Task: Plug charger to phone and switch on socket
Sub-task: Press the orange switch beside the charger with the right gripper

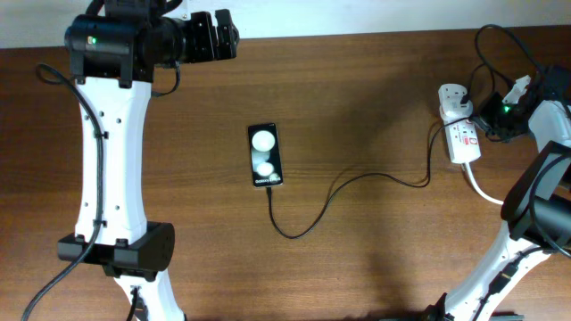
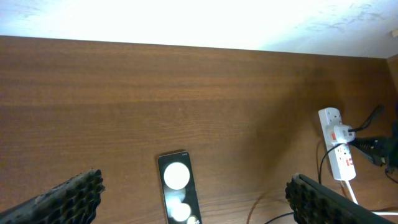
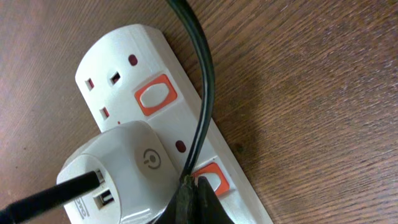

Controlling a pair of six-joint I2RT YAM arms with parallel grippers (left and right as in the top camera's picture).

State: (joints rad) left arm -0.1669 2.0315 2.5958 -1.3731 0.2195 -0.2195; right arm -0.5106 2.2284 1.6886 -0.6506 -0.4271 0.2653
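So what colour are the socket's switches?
Orange-red switches, on the white socket; clearest in the right wrist view.

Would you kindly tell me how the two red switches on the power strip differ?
The upper switch lies fully exposed beside an empty outlet; the lower switch sits beside the white adapter, with the tip of the right gripper at its edge. Both are orange-red rockers on the socket.

The surface [image 1: 375,116] is dark brown wood, and in the overhead view its grain runs from left to right. Soft shadows lie on it, with one darker patch right of the middle. Beyond its far edge there is a white strip [image 1: 357,16]; in the left wrist view it is very bright. The right wrist view shows the wood from close, with fine grain lines.
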